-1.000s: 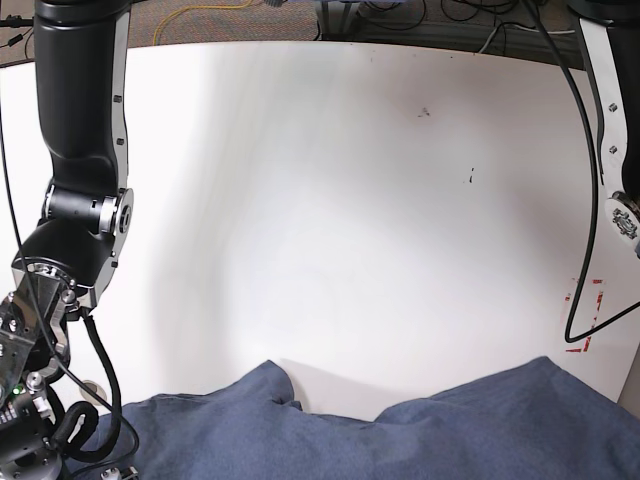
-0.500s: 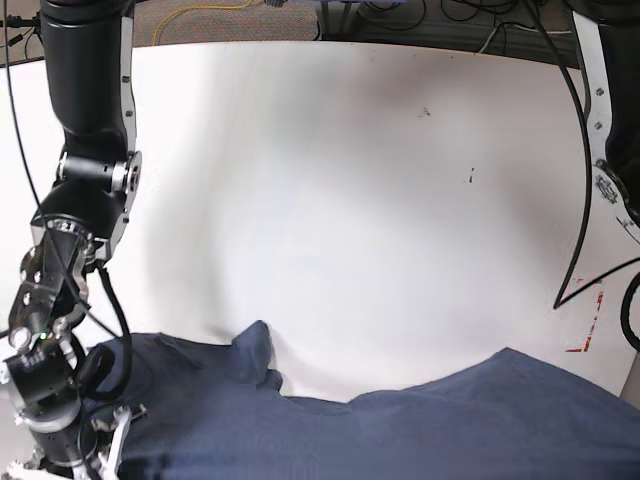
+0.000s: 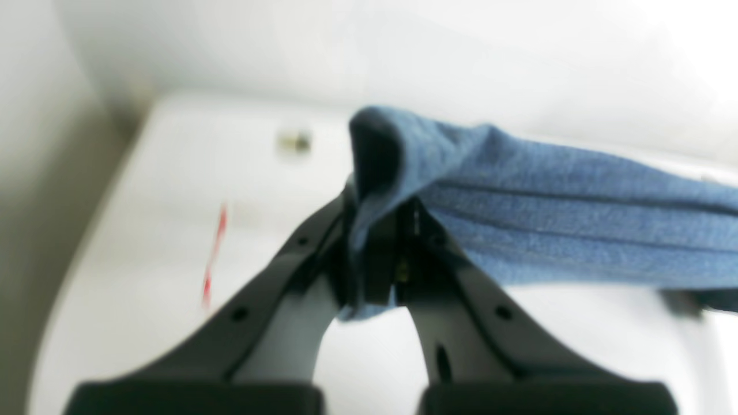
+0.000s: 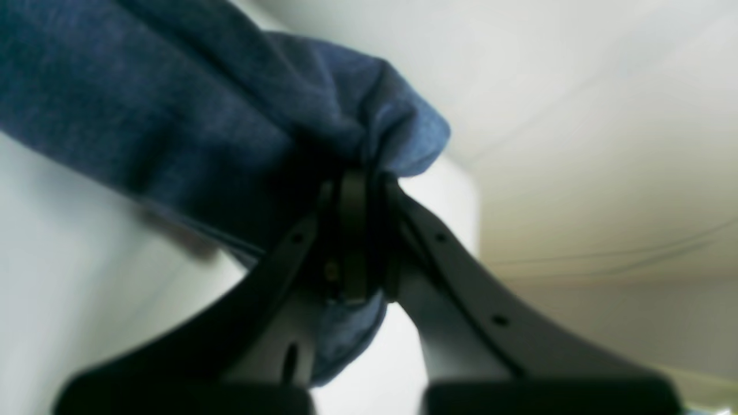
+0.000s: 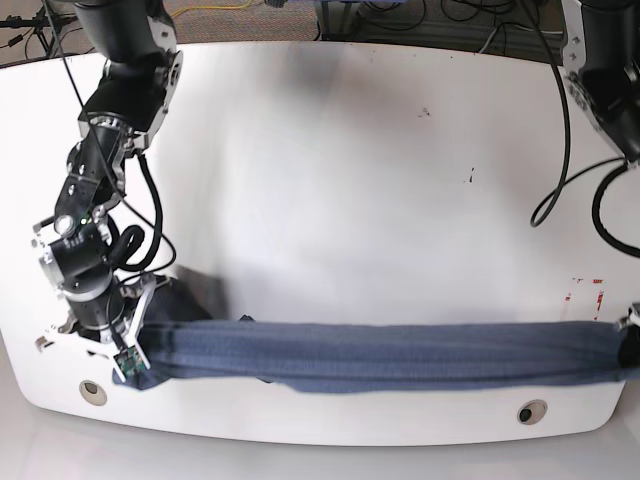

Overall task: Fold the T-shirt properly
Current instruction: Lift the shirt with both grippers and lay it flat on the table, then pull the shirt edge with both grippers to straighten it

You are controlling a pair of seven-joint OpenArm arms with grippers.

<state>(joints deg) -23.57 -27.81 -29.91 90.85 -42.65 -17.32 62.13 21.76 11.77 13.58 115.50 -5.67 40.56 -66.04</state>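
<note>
The dark blue T-shirt point(image 5: 400, 355) is pulled into a long narrow band high over the white table point(image 5: 350, 200), near its front edge. My right gripper point(image 5: 135, 358), on the left of the base view, is shut on the shirt's left end. The right wrist view shows its jaws point(image 4: 357, 230) pinching bunched cloth point(image 4: 173, 115). My left gripper point(image 5: 630, 345) is barely in view at the right edge, at the shirt's right end. In the left wrist view it point(image 3: 377, 242) is shut on a fold of the shirt point(image 3: 548, 213). No lettering or neck tag shows.
Two round holes point(image 5: 92, 390) point(image 5: 527, 412) sit in the table's front rim. Red tape marks point(image 5: 585, 290) lie at the right, and one also shows in the left wrist view point(image 3: 213, 259). Cables point(image 5: 570, 190) hang at the right and lie behind the table.
The shirt filled the bottom of the base view as a broad sheet; now it is a thin taut band between both grippers. Both arms have swung further into the scene.
</note>
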